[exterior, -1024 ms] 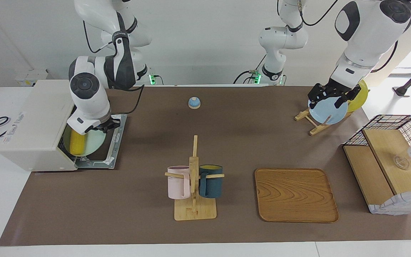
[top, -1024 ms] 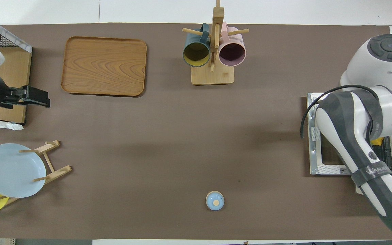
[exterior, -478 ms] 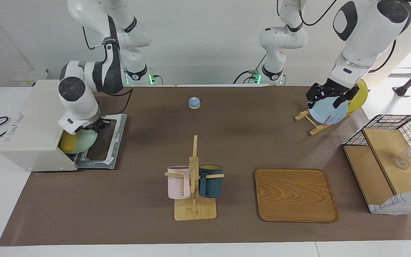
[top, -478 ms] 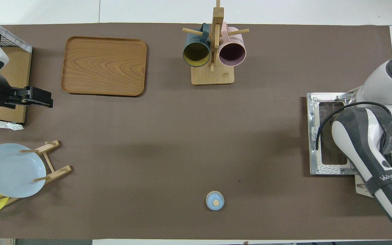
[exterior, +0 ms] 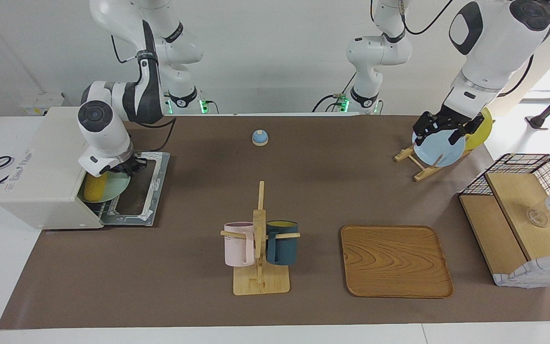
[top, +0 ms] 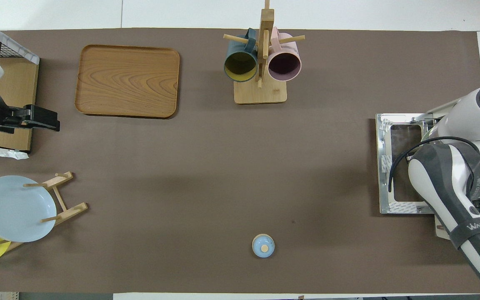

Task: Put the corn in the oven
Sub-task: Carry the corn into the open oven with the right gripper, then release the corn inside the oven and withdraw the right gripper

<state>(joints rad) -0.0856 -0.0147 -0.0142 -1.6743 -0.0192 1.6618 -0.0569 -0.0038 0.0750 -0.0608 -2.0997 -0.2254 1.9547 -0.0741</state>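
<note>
Yellow corn (exterior: 94, 188) under right pincer (exterior: 123, 166)

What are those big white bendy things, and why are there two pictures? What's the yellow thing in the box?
They are two robot arms. One picture looks at them from across the table. The other looks down from above them. The box is an oven with its door down. The yellow thing is a corn, lying on a green plate in the oven's mouth. The right pincer is at that plate's edge; I cannot tell whether it grips. The left pincer waits open and empty, up in the air at its own end. Also there: mugs, a tray, a basket.
</note>
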